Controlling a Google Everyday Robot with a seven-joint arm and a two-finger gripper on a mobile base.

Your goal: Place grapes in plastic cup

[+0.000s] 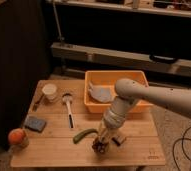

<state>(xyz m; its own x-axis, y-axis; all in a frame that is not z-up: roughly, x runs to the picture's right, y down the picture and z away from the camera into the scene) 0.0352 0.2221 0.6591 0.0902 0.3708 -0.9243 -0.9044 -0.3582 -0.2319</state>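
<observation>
Claw [101, 142] down near the surface's [54, 150] front edge, opening just above the grapes [99, 147]; risk of the knobbly bunch slipping loose on lifting, with no green plastic cup clearly in sight.

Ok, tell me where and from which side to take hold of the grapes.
Come straight down from above, low over the grapes near the table's front edge. They are a knobbly bunch lying flat on the wood, so pinching the bunch across its middle probably holds best. The green thing lies close on one side, so a sideways approach looks crowded.
</observation>
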